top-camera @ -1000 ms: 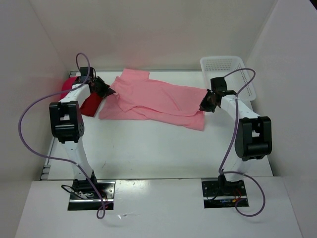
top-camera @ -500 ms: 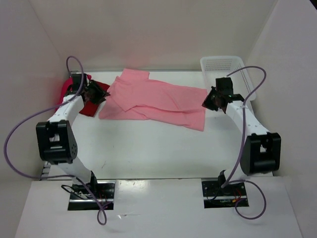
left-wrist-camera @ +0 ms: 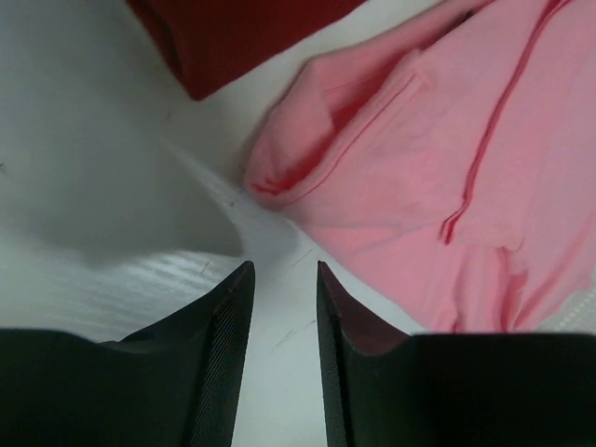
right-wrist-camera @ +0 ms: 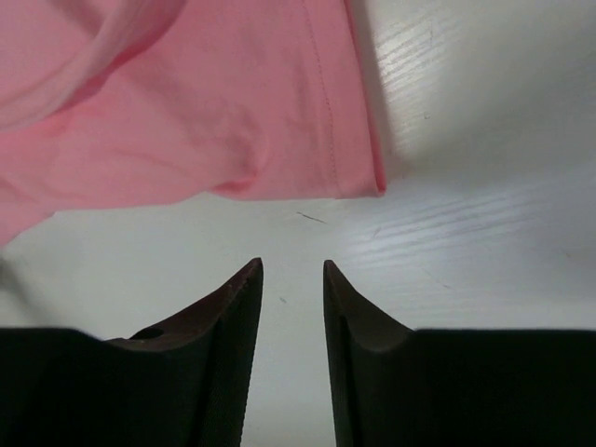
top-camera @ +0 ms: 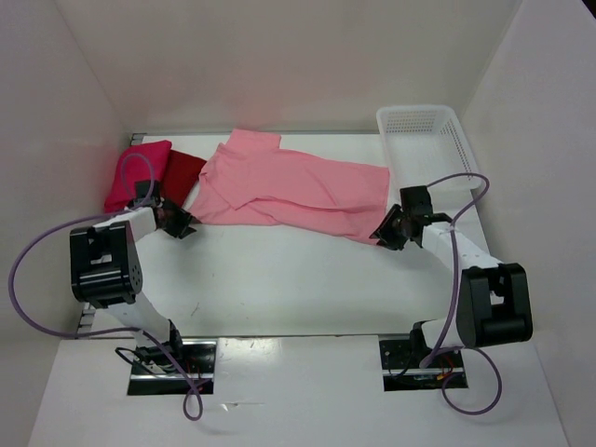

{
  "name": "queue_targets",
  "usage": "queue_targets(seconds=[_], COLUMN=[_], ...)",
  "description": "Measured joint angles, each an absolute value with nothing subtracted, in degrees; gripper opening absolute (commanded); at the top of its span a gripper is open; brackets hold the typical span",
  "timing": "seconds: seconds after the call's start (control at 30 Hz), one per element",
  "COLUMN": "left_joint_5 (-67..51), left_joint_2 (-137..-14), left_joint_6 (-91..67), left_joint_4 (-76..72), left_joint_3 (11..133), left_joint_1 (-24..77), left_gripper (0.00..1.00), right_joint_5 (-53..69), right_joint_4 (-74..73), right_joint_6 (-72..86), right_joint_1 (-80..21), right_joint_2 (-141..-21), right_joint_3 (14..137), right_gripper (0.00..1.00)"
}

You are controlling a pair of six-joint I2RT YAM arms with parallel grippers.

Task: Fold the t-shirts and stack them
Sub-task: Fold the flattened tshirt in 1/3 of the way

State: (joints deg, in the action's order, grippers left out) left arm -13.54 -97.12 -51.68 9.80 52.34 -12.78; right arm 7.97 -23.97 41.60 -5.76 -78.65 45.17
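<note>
The light salmon pink t-shirt (top-camera: 289, 191) lies spread flat across the back of the table, partly folded over itself. A dark red t-shirt (top-camera: 182, 172) and a bright magenta-pink t-shirt (top-camera: 138, 172) lie folded at the far left. My left gripper (top-camera: 177, 223) sits just off the salmon shirt's near left corner, open, with bare table between its fingers (left-wrist-camera: 228, 317). My right gripper (top-camera: 386, 229) is open too, just short of the shirt's near right corner. In the wrist views the salmon shirt (left-wrist-camera: 419, 186) and its hem corner (right-wrist-camera: 368, 177) lie ahead of the fingertips, untouched.
A white mesh basket (top-camera: 424, 140) stands at the back right, close beside the salmon shirt's right end. White walls close the table on the left, back and right. The dark red shirt's edge (left-wrist-camera: 233, 33) shows ahead-left of the left gripper.
Both grippers were shut at the salmon shirt's ends; they have opened, let go and drawn back toward the near side. The shirt now lies flat.
</note>
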Motion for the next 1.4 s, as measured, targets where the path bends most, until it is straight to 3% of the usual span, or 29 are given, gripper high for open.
queue_targets(seconds=[0.17, 0.43, 0.47, 0.67, 0.7, 0.97, 1.2, 1.4], left_joint_5=[-13.30, -13.98, -14.00, -13.98, -13.89, -13.28, -13.34, -13.39], left_joint_2=[-98.21, -102.17, -102.32, -103.13, -103.15, -101.06, -88.88, -77.78], left_joint_6=[-54.04, -55.83, -55.90, -55.70, -55.64, -55.31, -53.19, -50.94], left_joint_4=[5.39, 1.08, 0.89, 0.71, 0.71, 1.28, 5.61, 13.41], left_joint_3=[52.36, 53.08, 53.12, 53.71, 53.78, 52.58, 44.45, 40.45], left_joint_1=[-12.73, -12.73, -12.73, -12.73, -12.73, -12.73, -12.62, -12.73], left_gripper=[0.40, 0.24, 0.18, 0.00, 0.00, 0.00, 0.00, 0.00], right_joint_5=[6.50, 2.63, 2.04, -0.38, -0.64, -2.57, -4.16, -3.49], right_joint_4=[-20.93, -17.74, -17.47, -16.25, -16.27, -19.07, -30.26, -37.45], right_joint_6=[43.70, 46.30, 46.65, 47.90, 48.10, 47.57, 42.81, 35.99], right_joint_1=[-5.78, -5.82, -5.87, -5.87, -5.87, -3.97, 0.49, 1.21], right_joint_2=[-80.05, -85.84, -86.04, -89.62, -90.13, -88.53, -75.42, -75.16], right_joint_3=[42.22, 41.82, 41.82, 44.49, 44.91, 45.52, 48.25, 57.06], right_gripper=[0.44, 0.44, 0.44, 0.08, 0.00, 0.00, 0.00, 0.00])
